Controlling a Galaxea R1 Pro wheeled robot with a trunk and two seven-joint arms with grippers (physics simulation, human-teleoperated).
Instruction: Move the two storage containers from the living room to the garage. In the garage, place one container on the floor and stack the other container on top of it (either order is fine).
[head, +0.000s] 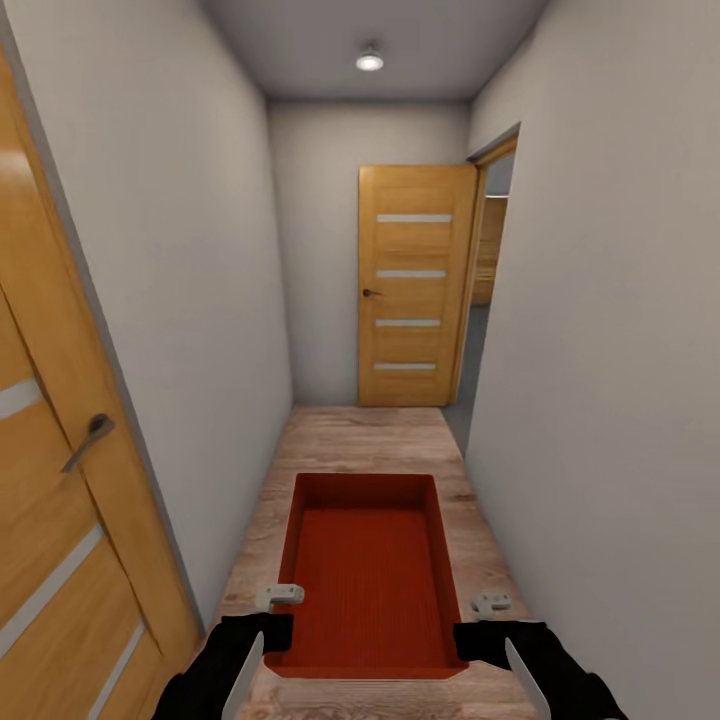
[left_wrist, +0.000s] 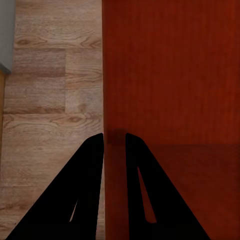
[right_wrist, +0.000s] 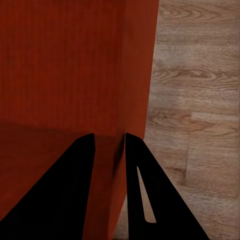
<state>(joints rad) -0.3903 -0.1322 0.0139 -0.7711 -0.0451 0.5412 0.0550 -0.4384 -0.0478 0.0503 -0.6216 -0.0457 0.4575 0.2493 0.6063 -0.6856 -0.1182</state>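
Observation:
A red-orange storage container (head: 370, 570) hangs open side up in front of me, above light wood planks in a narrow hallway. My left gripper (head: 278, 608) is shut on its left wall near the close corner. In the left wrist view the left gripper (left_wrist: 114, 135) has one finger inside and one outside that wall (left_wrist: 114, 90). My right gripper (head: 492, 612) is shut on the right wall the same way. The right wrist view shows the right gripper (right_wrist: 106, 135) pinching that wall (right_wrist: 135, 75). The living room and the garage are out of view.
Pale walls (head: 200, 300) close in on both sides. An orange-brown door with a lever handle (head: 60, 480) stands close at my left. At the far end another striped door (head: 413, 285) stands open beside a doorway (head: 485, 300) on the right. Wood flooring (head: 365, 435) runs ahead.

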